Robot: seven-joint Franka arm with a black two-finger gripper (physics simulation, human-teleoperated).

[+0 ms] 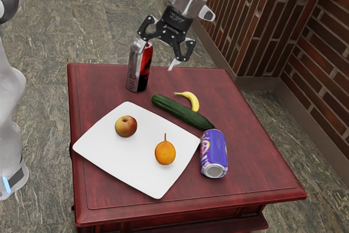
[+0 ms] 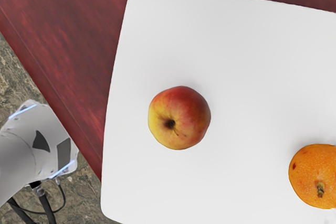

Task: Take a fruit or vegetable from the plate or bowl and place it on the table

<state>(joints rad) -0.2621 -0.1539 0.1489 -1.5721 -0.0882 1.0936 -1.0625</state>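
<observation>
In the exterior view, whose clock face has 12 at the far side, the black 2-finger gripper [image 1: 157,57] hangs high toward 12 o'clock, its pincer released, the 2 fingers spread with nothing between them. On the dark red wooden table [image 1: 262,184] lies a white rounded-corner square plate [image 1: 131,162]. On that plate rest the task's 2 candidates: a round red-and-yellow apple [image 1: 126,126] at 11 o'clock from its centre, and a round orange fruit with a thin stem [image 1: 165,153] at 3 o'clock, well apart from the apple. A long dark green cucumber [image 1: 182,112] lies off the plate at 2 o'clock, with a curved yellow banana [image 1: 192,101] just beyond it. A purple metal can [image 1: 213,148] lies on its side at 3 o'clock, close to the plate's corner, and a tall silver, red and black can [image 1: 140,69] stands upright at 12 o'clock. In the wrist view, the apple sits stem-end up on the plate. Taking the orange fruit as 12 o'clock from the apple, a white rounded robot section with blue light strips [image 2: 39,145] lies toward 5 o'clock, beyond the table's edge.
</observation>
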